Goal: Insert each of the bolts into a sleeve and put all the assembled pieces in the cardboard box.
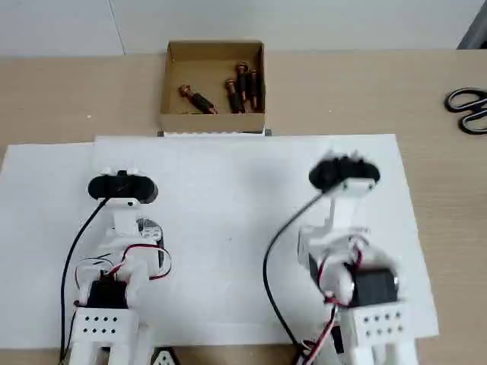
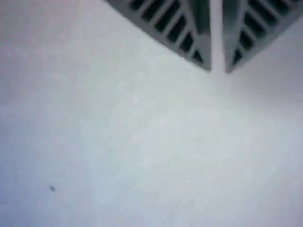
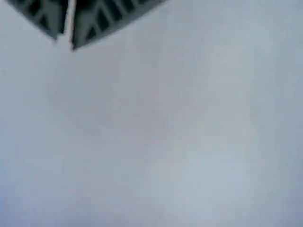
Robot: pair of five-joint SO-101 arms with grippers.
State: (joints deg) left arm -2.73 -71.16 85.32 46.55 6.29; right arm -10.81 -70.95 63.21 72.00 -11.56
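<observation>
Sitting in cardboard box (image 1: 213, 122): several bolts (image 1: 242, 76) w/ sleeves (image 1: 204, 101).

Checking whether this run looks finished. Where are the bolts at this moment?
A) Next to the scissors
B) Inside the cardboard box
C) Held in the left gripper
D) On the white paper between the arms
B: in the high view the bolts lie inside the cardboard box at the far side of the table.
</observation>
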